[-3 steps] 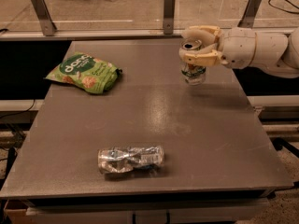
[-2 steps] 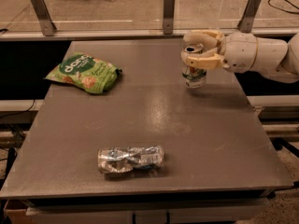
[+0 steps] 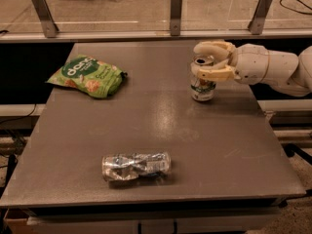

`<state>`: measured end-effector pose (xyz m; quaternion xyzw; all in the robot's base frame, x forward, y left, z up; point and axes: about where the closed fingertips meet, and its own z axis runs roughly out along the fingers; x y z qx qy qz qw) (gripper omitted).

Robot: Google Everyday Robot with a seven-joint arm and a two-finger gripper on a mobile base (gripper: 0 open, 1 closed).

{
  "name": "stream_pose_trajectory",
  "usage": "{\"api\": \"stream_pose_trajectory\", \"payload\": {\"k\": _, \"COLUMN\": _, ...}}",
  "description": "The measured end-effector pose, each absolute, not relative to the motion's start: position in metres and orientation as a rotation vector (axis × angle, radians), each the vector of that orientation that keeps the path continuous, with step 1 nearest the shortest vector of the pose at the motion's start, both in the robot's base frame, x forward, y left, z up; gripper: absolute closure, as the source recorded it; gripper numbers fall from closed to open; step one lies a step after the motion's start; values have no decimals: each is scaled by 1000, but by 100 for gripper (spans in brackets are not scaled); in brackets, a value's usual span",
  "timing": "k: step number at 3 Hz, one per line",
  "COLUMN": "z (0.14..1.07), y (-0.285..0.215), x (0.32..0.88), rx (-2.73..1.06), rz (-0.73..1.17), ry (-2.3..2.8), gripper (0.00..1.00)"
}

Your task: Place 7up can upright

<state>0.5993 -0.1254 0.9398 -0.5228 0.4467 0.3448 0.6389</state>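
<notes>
In the upper right of the frame the 7up can (image 3: 202, 87) stands with its long axis vertical, base seemingly on the grey table (image 3: 161, 130). It sits between the curved cream fingers (image 3: 217, 47) of the gripper (image 3: 199, 60), which reaches in from the right edge and is opening around the can's top — letting it go. The can is thin, silvery aluminium with green patches; a green snack bag (image 3: 87, 75) and a crumpled plastic bottle (image 3: 136, 165) lie well apart.

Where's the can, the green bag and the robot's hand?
can (image 3: 203, 89), camera view, its lower body.
bag (image 3: 85, 76), camera view, its middle.
hand (image 3: 196, 60), camera view, between its fingertips, around the can's top.
</notes>
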Motion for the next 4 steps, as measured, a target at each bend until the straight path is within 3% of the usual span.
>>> {"api": "stream_pose_trajectory", "payload": {"k": 1, "z": 935, "y": -128, "x": 598, "rx": -1188, "rz": 792, "ry": 1016, "gripper": 13}}
{"api": "stream_pose_trajectory", "payload": {"k": 2, "z": 932, "y": -132, "x": 596, "rx": -1187, "rz": 790, "ry": 1021, "gripper": 0}}
{"api": "stream_pose_trajectory", "payload": {"k": 3, "z": 935, "y": -145, "x": 596, "rx": -1215, "rz": 753, "ry": 1053, "gripper": 0}}
{"api": "stream_pose_trajectory", "payload": {"k": 4, "z": 952, "y": -195, "x": 598, "rx": -1305, "rz": 623, "ry": 1162, "gripper": 0}}
